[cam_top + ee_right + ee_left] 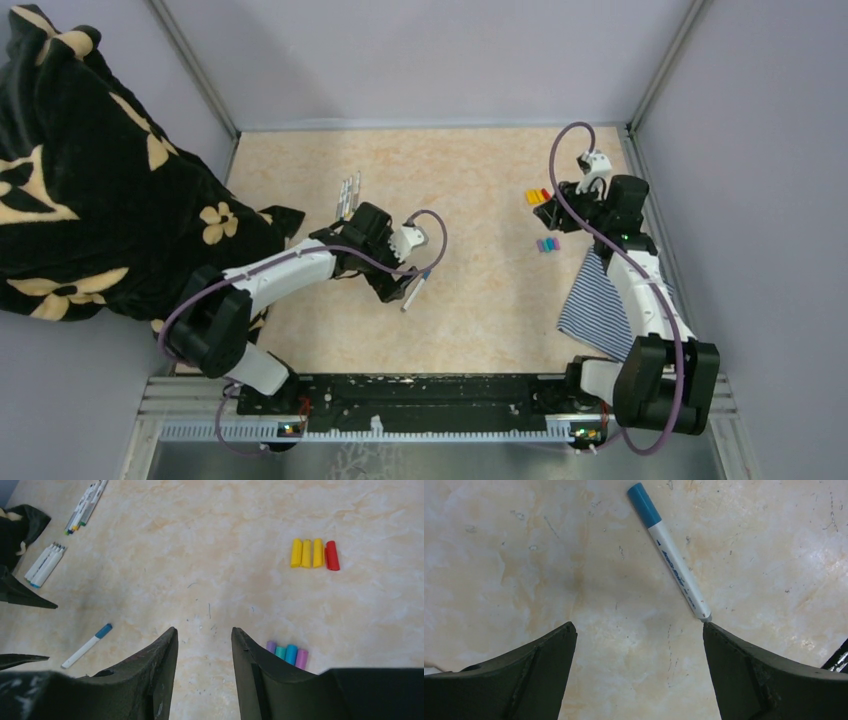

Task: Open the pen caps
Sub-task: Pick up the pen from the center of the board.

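A white-barrelled pen (679,572) with a blue cap (644,504) on its end lies alone on the table; it also shows in the top view (414,291) and in the right wrist view (86,646). My left gripper (639,625) is open and empty just above it, its right fingertip (710,629) by the pen's bare end. Loose caps lie near my right gripper (203,630), which is open and empty: yellow caps (306,553) with a red cap (332,555), and a purple, teal, blue and pink row (287,655). Several uncapped pens (46,564) lie far left.
A blue-and-white striped cloth (600,300) lies under my right arm. A black floral cloth (90,200) covers the left side. More pens (348,195) lie behind my left gripper (392,285). Enclosure walls bound the table.
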`<action>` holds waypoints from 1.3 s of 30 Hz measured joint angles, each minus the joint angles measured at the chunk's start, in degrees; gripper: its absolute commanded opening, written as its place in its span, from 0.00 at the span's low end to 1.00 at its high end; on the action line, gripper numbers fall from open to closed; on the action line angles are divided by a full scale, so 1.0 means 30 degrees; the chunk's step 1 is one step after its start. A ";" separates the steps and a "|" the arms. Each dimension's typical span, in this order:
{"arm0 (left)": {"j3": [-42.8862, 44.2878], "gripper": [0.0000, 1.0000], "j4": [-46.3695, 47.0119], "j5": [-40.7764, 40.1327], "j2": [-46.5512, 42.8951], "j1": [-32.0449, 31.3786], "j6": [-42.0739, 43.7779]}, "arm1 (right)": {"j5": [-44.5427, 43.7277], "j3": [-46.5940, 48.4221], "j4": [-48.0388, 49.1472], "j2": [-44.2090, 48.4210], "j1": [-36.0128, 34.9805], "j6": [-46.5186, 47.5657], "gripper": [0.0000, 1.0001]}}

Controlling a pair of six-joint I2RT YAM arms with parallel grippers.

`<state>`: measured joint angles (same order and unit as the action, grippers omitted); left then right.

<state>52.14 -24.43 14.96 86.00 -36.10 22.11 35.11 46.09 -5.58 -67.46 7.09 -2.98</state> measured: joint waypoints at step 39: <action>0.1042 0.41 0.1625 -0.3016 0.3701 -0.3191 -0.0583 | -0.0692 -0.0933 0.0022 0.0510 -0.1035 0.0444 0.44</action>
<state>55.27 -19.55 5.91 97.10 -45.67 20.36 33.04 43.29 -5.52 -65.93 3.99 -1.65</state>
